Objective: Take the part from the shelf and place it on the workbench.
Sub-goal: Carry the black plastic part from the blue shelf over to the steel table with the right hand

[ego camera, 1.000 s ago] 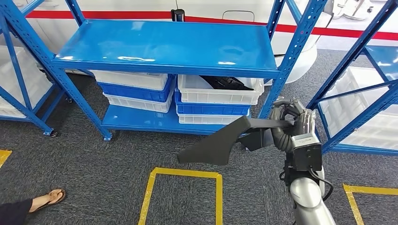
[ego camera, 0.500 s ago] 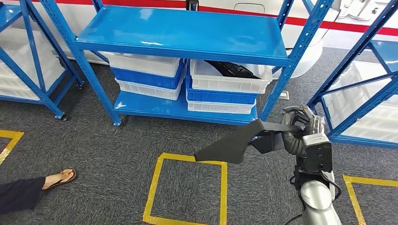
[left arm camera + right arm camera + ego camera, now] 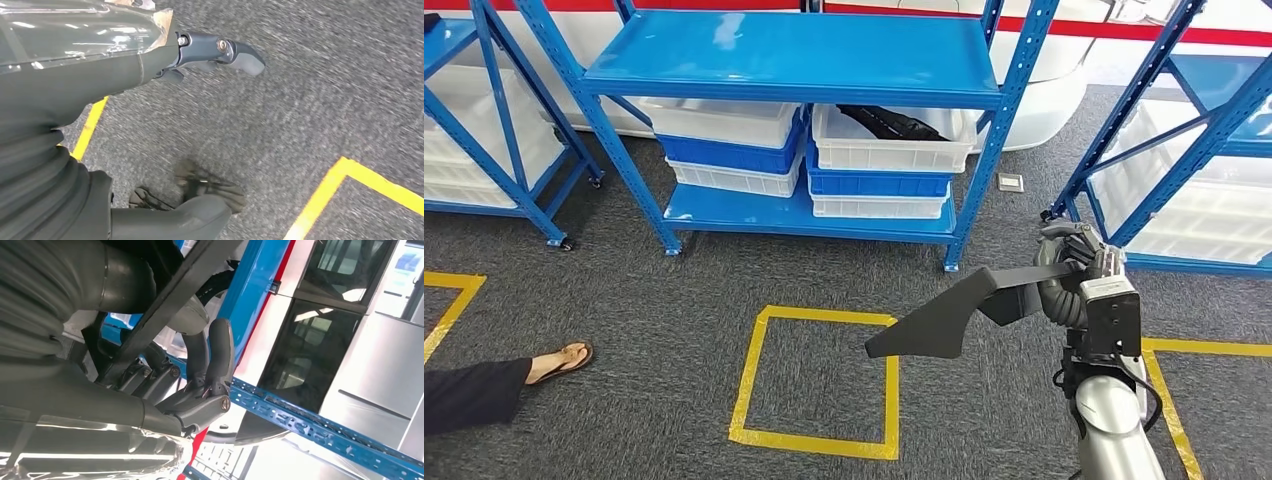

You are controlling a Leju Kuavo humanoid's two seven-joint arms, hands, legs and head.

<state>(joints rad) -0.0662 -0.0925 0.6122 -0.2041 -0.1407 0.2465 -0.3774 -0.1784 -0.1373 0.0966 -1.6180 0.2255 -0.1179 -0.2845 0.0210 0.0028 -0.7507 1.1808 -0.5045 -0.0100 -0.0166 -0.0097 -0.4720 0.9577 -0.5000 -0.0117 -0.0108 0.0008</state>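
Our right robot hand [image 3: 1067, 268] clamped on part [image 3: 949, 312] by its thin arm end; wide blade sticks out past hand, hanging above carpet near yellow square [image 3: 819, 375], well clear of shelf [image 3: 794, 55]. Risk as we see it: long overhang plus walking sway could twist part in grip or clip shelf post. No bench visible. Part looks flat, matte black, rigid plastic, fin-shaped. Left robot hand [image 3: 215, 52] hangs over carpet, holding nothing, fingers apart as far as we can tell.

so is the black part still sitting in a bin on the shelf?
No, the right hand grips the black part out in front of the robot, above the grey carpet, clear of the blue shelf.
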